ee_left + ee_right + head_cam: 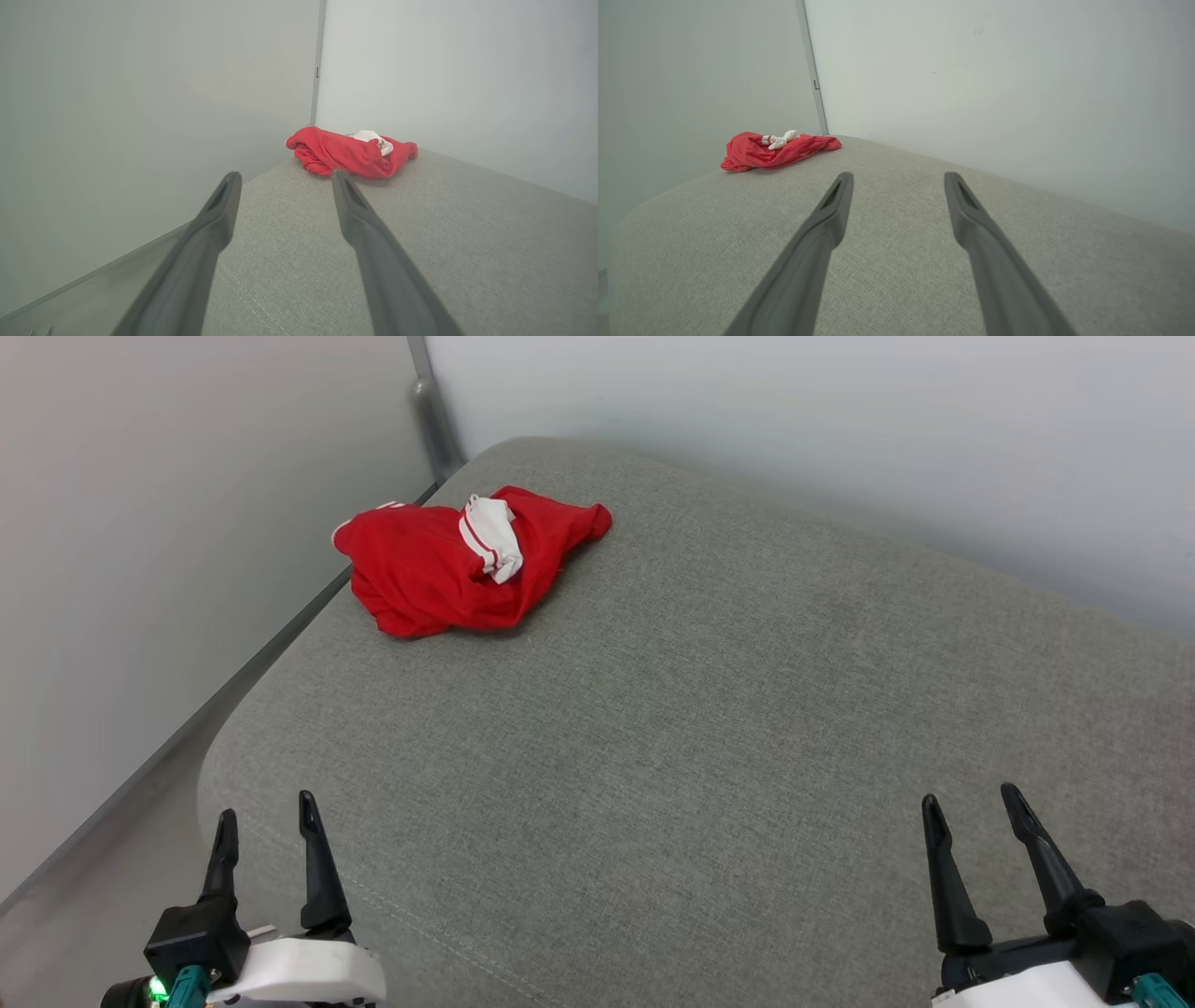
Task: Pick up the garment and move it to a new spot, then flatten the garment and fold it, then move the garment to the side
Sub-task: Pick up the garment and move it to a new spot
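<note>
Fingers (pixel 322 877) spread, empty, on left gripper (pixel 266 805) and right gripper (pixel 969 794); crumpled red shirt (pixel 439 574) (far left corner) lies well apart on the cushion (pixel 700 728).

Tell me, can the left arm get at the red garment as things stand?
Probably yes. The open left gripper has only bare grey cushion between it and the crumpled garment, though the stretch looks long.

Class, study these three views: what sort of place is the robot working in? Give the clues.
Likely a bare indoor test corner, not a lived-in room: a wide grey upholstered cushion, like a sofa seat, sits in a corner of plain pale walls, with one crumpled red garment lying on it.
</note>
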